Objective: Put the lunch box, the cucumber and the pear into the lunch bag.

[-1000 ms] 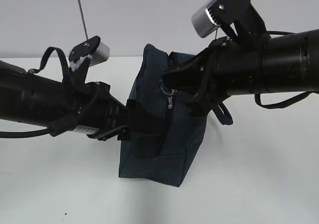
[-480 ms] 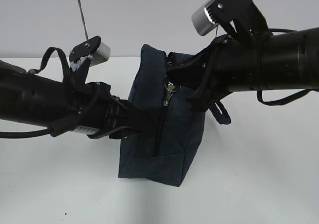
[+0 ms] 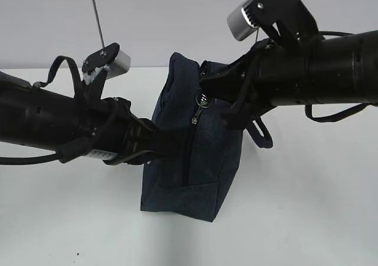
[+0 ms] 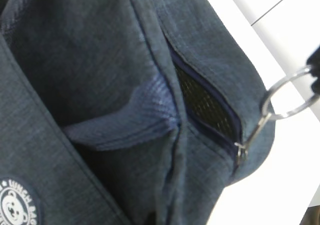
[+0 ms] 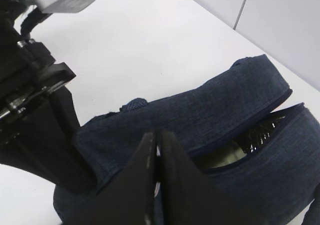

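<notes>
Lunch bag (image 3: 195, 159) stands between claws; right claw (image 3: 204, 96) pinches its ring pull (image 3: 203, 100).

I count one lunch bag (image 3: 195, 159) on one desk (image 3: 307, 207). The bag carries one zipper (image 3: 190, 145) with one ring pull (image 4: 287, 95). I see two arms, each ending in one pincer: left (image 3: 155, 143), right (image 5: 156, 180).

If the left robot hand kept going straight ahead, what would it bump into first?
Probably the lunch bag. The left gripper already points into its dark fabric side, and the left wrist view shows almost nothing but bag ahead. Exact depth is hard to judge.
</notes>
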{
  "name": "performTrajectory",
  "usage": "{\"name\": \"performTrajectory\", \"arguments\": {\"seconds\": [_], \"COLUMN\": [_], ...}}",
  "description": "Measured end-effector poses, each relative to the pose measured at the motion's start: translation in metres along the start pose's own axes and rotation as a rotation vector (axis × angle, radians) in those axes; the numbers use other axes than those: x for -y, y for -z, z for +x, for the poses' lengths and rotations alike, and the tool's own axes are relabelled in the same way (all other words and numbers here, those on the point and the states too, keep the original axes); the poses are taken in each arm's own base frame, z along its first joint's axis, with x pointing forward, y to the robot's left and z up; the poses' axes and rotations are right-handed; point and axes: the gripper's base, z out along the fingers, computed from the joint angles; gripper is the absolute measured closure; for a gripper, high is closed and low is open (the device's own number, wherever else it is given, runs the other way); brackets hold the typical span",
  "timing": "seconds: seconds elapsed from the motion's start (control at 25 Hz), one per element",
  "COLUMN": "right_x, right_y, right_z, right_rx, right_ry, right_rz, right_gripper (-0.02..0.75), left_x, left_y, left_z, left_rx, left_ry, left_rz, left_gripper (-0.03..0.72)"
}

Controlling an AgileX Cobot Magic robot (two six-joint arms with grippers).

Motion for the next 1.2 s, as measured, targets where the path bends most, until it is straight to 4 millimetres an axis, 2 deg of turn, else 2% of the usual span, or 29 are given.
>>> {"name": "performTrajectory", "arguments": {"seconds": [0.6,0.68,0.76,0.96,1.04,1.2], "right_x": [0.0025,0.0027,0.0027,0.0031,0.0034,0.0035], "right_y": [-0.0003,-0.0003,-0.0003,-0.0002,-0.0002,-0.0002], "right_z": [-0.0018,-0.0018,-0.0018,-0.0019,-0.0023,-0.0023], "right_rx": [0.000,0.000,-0.001,-0.001,0.000,0.000], "right_ry": [0.008,0.010,0.012,0.010,0.011,0.013], "right_rz": [0.020,0.022,0.022,0.026,0.028,0.029], "right_gripper": [0.732,0.732,0.732,0.732,0.732,0.732], "left_x": [0.0024,0.0027,0.0033,0.0040,0.0041,0.0033], "left_y": [0.0000,0.0000,0.0001,0.0001,0.0001,0.0035], "left_z": [0.0009,0.0010,0.0010,0.0003,0.0000,-0.0025], "left_rx": [-0.010,-0.011,-0.011,-0.004,0.000,0.016], "left_ry": [-0.001,-0.001,0.003,0.019,0.025,0.032], "left_rz": [0.026,0.029,0.036,0.044,0.045,0.042], "left_gripper": [0.662,0.627,0.560,0.337,0.306,0.290]}}
